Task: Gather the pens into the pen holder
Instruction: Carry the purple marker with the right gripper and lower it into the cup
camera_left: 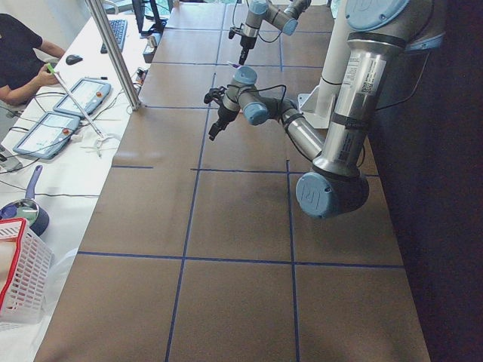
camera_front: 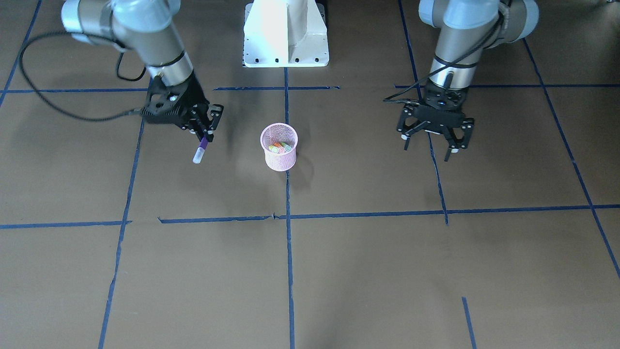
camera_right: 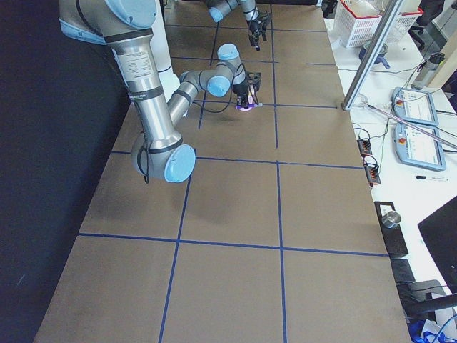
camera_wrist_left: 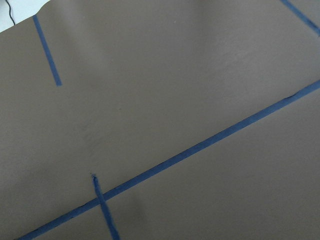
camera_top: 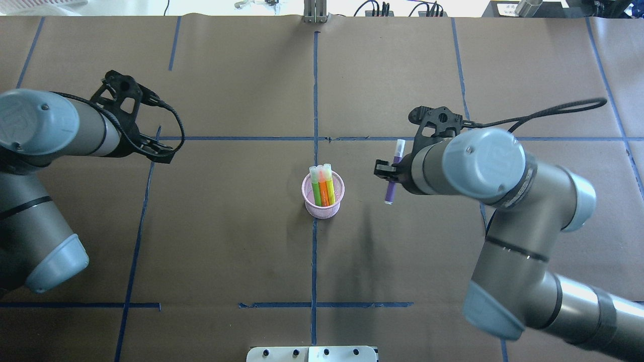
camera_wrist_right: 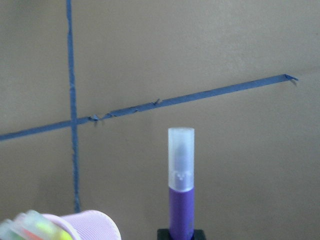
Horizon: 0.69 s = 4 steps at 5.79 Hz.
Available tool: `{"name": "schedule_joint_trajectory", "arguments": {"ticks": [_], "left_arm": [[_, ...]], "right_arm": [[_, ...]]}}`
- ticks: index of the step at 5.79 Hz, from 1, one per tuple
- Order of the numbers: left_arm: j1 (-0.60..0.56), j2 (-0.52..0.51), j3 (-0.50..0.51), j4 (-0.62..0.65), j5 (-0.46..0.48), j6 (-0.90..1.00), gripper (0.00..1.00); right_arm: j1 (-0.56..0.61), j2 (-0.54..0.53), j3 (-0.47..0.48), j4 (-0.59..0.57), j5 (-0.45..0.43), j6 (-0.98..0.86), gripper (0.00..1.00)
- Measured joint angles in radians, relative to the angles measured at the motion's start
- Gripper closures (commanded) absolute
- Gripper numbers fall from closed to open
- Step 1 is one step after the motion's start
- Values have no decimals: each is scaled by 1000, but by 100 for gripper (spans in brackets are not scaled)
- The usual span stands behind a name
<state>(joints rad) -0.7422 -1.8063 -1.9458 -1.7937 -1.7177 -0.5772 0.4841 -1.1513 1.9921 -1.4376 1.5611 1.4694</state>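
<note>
A pink mesh pen holder (camera_front: 280, 162) stands upright at the table's centre line, also seen from overhead (camera_top: 322, 210). Green, orange and yellow pens (camera_top: 322, 185) stand inside it, caps up. My right gripper (camera_front: 205, 137) is shut on the purple pen (camera_front: 200, 150), which hangs above the table beside the holder, apart from it. In the right wrist view the purple pen (camera_wrist_right: 181, 190) points away, whitish cap outward, with the holder's rim (camera_wrist_right: 95, 225) at lower left. My left gripper (camera_front: 428, 148) hovers open and holds nothing, well off on the holder's other side.
The white robot base (camera_front: 286, 34) sits at the table's robot side. Blue tape lines cross the brown table cover. Beyond the far edge is a desk with tablets (camera_left: 45, 128), a metal post (camera_left: 113, 53), a white basket (camera_left: 23, 271) and a seated person (camera_left: 19, 60).
</note>
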Motion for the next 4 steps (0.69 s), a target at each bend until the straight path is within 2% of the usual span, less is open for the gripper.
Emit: {"name": "schedule_joint_trajectory", "arguments": {"ticks": [2, 3, 4], "left_arm": [[-105, 21, 53, 54, -120, 99, 4], [-156, 28, 67, 106, -195, 167, 4], [-180, 45, 66, 138, -230, 207, 3]], "right_arm": [[-181, 44, 10, 0, -505, 99, 100], [-246, 48, 3, 3, -703, 128, 100], [-293, 51, -13, 4, -851, 163, 100]]}}
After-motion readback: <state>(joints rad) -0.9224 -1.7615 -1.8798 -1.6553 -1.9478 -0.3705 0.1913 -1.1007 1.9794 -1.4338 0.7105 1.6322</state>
